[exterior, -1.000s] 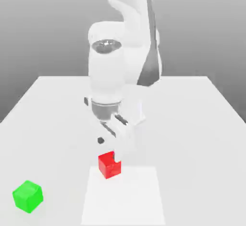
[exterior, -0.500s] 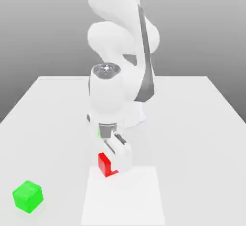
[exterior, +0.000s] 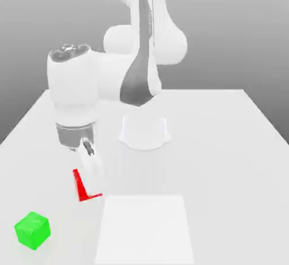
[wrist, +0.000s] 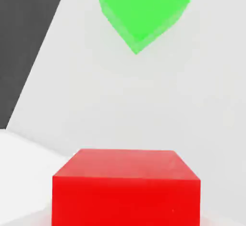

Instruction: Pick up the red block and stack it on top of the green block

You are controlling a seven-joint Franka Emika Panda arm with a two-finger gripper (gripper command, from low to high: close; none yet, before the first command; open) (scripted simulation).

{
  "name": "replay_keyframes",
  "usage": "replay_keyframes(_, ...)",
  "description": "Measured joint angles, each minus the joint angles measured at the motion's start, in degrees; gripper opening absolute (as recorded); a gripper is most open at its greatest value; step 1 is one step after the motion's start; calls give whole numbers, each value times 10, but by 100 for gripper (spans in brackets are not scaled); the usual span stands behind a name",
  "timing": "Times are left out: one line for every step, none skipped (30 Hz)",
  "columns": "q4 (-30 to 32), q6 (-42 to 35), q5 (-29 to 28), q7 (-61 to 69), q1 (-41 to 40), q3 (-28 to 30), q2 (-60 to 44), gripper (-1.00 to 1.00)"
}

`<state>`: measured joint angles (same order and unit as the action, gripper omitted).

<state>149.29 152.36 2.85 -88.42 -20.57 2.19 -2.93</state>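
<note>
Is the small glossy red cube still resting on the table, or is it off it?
Off it: the small glossy red cube hangs clamped in the hand, clear of the white table.

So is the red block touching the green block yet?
Apart. The exterior view shows the red block in the claw, with bare table between it and the green block.

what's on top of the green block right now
Nothing. The green block sits alone on the white table, its top face bare. The red block is apart from it, clamped in the gripper, whose fingers cover most of it in the exterior view.
</note>
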Motion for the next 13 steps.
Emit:
replay_keyframes(-21,-10,-2,6,-11,6,-11,-100)
replay_keyframes(-42,-20,-5,12,-21,11,-22,-100)
replay_keyframes(-62,-29,-8,18,-29,18,-33,-100)
replay_keyframes(-82,-37,-10,23,-37,24,-45,-100)
replay_keyframes(-92,-31,-10,27,-40,26,-62,-100)
replay_keyframes(-97,-18,-8,31,-43,26,-80,-100)
replay_keyframes(-101,-2,-5,33,-46,24,-100,-100)
replay_keyframes(-103,16,-2,36,-48,22,-120,-100)
replay_keyframes(-104,33,1,39,-50,20,-138,100)
replay_keyframes(-104,33,1,39,-50,20,-138,100)
replay_keyframes(-104,33,1,39,-50,20,-138,100)
replay_keyframes(-104,33,1,39,-50,20,-138,100)
replay_keyframes(-104,33,1,39,-50,20,-138,100)
